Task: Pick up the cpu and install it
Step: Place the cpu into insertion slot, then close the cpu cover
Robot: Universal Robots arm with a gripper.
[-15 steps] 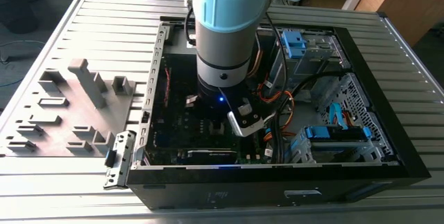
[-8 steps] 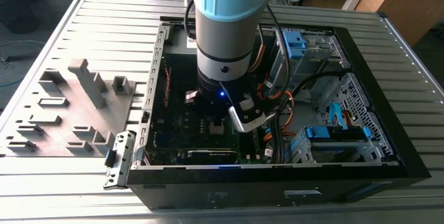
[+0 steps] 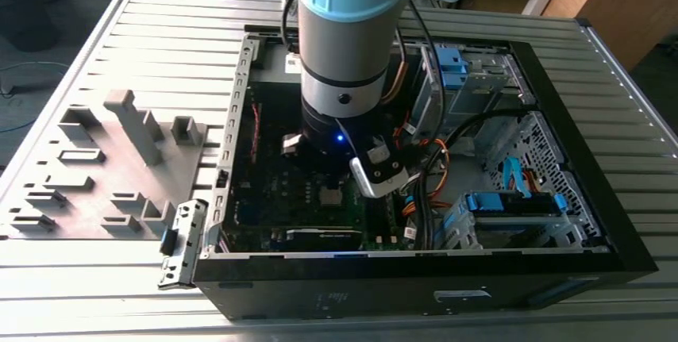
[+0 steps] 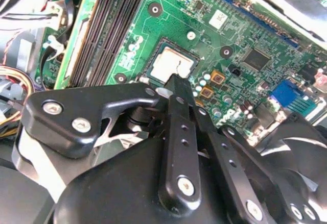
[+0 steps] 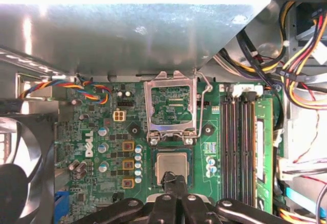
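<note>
The cpu [image 5: 171, 164], a small square chip with a silver-grey top, lies flat in its socket on the green motherboard [image 5: 102, 132]. It also shows in the second wrist view, cpu [image 4: 171, 65]. The socket's metal retention frame [image 5: 170, 106] stands flipped open just beyond it. My gripper [image 5: 173, 180] hangs over the chip's near edge with its black fingers [image 4: 176, 112] pressed together and nothing between them. Whether the tips touch the chip I cannot tell. In the exterior view my arm [image 3: 341, 80] reaches down into the open computer case [image 3: 551, 223].
Memory slots [image 5: 240, 147] run beside the socket, and a black fan [image 5: 20, 168] sits on its other side. Cable bundles [image 5: 301, 35] and a grey metal wall [image 5: 127, 35] crowd the space. Outside the case, a grey fixture tray [image 3: 106, 159] is at the exterior view's left.
</note>
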